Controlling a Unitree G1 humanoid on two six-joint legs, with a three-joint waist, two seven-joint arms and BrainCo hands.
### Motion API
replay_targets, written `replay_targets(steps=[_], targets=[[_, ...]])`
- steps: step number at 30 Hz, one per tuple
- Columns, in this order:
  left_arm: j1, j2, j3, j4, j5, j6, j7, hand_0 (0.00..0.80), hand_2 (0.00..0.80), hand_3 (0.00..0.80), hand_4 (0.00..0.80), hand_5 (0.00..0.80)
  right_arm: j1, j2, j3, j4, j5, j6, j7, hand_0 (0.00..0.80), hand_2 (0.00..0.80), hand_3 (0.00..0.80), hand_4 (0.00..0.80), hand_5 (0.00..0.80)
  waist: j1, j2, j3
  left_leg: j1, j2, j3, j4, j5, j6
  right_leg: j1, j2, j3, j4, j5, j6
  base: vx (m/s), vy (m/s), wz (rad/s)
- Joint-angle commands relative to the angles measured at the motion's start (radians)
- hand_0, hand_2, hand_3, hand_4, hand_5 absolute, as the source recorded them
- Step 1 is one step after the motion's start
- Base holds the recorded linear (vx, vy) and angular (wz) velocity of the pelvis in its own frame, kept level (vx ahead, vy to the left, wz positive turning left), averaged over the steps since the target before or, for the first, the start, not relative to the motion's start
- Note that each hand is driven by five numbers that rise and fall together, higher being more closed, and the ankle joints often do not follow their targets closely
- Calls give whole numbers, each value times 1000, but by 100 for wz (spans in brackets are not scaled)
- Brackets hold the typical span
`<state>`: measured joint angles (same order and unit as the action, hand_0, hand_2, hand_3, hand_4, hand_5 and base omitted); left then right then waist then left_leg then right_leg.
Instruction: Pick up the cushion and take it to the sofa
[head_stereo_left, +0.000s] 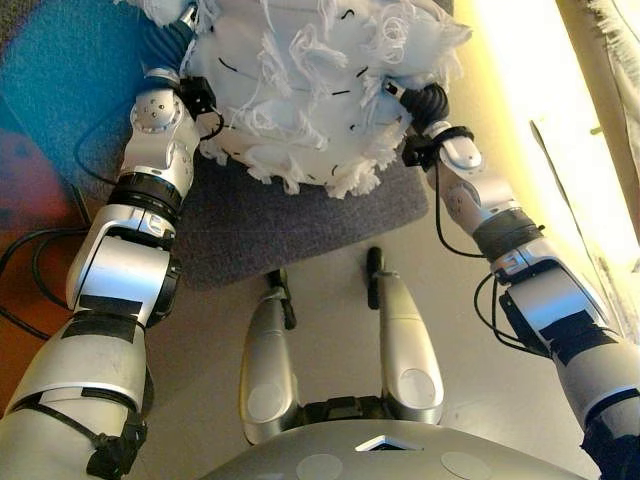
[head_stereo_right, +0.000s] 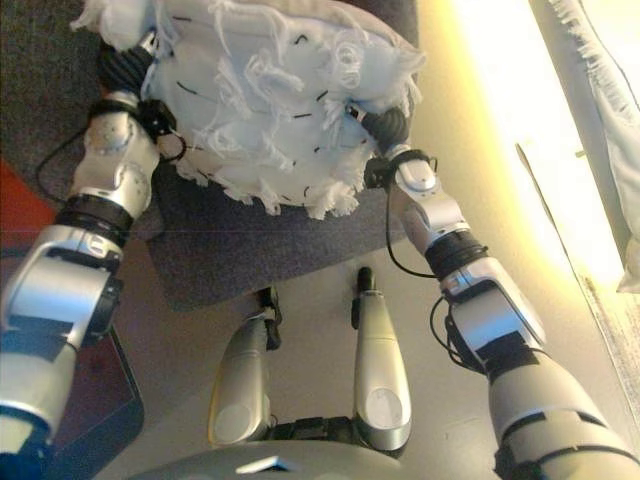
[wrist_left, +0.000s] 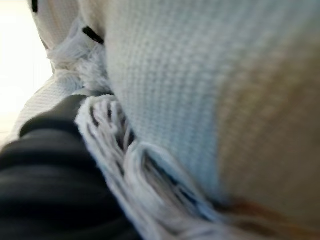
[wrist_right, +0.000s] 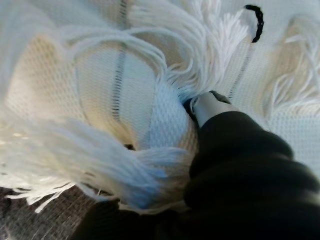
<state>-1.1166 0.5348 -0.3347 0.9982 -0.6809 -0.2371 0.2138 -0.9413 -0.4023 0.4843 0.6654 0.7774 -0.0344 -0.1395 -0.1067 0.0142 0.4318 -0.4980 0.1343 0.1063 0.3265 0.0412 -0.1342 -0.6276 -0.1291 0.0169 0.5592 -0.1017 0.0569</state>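
Observation:
A white woven cushion (head_stereo_left: 310, 80) with fringes and short black stitches is held off the floor between my two hands, above the grey sofa. My left hand (head_stereo_left: 190, 95) presses against its left side and my right hand (head_stereo_left: 425, 105) against its right side. Both hands are sunk into the fringe. In the left wrist view the cushion's weave (wrist_left: 200, 75) lies right against the hand's dark cover (wrist_left: 50, 175). In the right wrist view the cushion (wrist_right: 100, 75) lies against the right hand (wrist_right: 240, 170).
The grey sofa stands on the pale floor under the cushion. A red thing (head_stereo_left: 50, 90) is at the left with black cables (head_stereo_left: 30, 250) on it. A bright pale strip (head_stereo_left: 540, 100) and white fringed fabric (head_stereo_right: 610, 100) run along the right.

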Motion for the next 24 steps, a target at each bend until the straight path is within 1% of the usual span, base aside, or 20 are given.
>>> replay_targets(steps=[1,7,9,11,13,15,16,17,18,21,24], targets=[[-183,-29,-40,-37,-6,-147,-47,800,800,800,800,800,-138,51,26,-105,-12,-53,35,800,800,800,800,800,-25,-4,-13,-9,2,-10,91,-92,15,74,-59,-7,-194,103,27,33,-23,-2],[-198,-40,-42,-87,-2,-178,-28,800,800,800,800,800,-155,73,10,-144,-31,-88,11,800,800,800,800,800,-18,-4,-10,16,4,-4,69,-90,14,107,-60,-13,-223,103,28,28,-19,-4],[-199,-43,-36,-98,2,-174,-26,800,800,800,800,800,-160,74,-1,-162,-33,-86,6,800,800,800,800,800,-16,-6,-12,19,4,-4,71,-94,13,115,-62,-16,-226,101,29,45,-32,-3],[-214,-41,-41,-79,19,-150,-23,800,800,800,800,800,-175,77,-1,-159,-44,-70,-9,800,800,800,800,800,-14,-6,-12,18,7,-5,77,-95,11,117,-65,-19,-224,100,30,36,-26,-2],[-229,-34,-55,-50,50,-118,-11,800,800,800,800,800,-190,73,7,-148,-36,-33,-25,800,800,800,800,800,-15,-6,-13,20,7,-6,78,-95,9,121,-67,-20,-225,99,30,38,-7,0],[-237,-29,-63,-30,32,-92,-15,800,800,800,800,800,-197,64,15,-131,-18,0,-32,800,800,800,800,800,-15,-6,-13,20,5,-6,79,-95,9,122,-69,-21,-227,99,29,0,0,0],[-240,-27,-65,-17,22,-80,-21,540,540,540,540,540,-201,60,19,-116,-1,20,-33,800,800,800,800,800,-15,-5,-12,20,5,-7,78,-94,9,122,-70,-22,-229,100,29,0,0,0],[-240,-24,-66,-11,23,-64,-19,0,0,0,0,0,-202,57,24,-92,7,23,-24,251,251,251,251,251,-13,-5,-10,17,3,-7,79,-94,9,122,-71,-24,-230,100,27,0,0,0],[-241,-23,-72,-6,26,-48,-6,0,0,0,0,0,-203,55,30,-72,20,32,-18,0,0,0,0,0,-13,-5,-7,15,3,-8,79,-92,9,122,-72,-25,-232,102,27,0,0,0],[-236,-22,-75,1,32,-41,10,0,0,0,0,0,-195,49,35,-45,41,41,-6,0,0,0,0,0,-11,-7,5,14,3,-11,79,-88,9,124,-71,-29,-234,102,25,0,0,0],[-227,-17,-76,-3,38,-28,44,0,0,0,0,0,-179,44,33,-35,60,24,-25,0,0,0,0,0,-10,-8,17,22,0,-14,71,-83,8,131,-69,-31,-238,103,22,3,-6,4]])
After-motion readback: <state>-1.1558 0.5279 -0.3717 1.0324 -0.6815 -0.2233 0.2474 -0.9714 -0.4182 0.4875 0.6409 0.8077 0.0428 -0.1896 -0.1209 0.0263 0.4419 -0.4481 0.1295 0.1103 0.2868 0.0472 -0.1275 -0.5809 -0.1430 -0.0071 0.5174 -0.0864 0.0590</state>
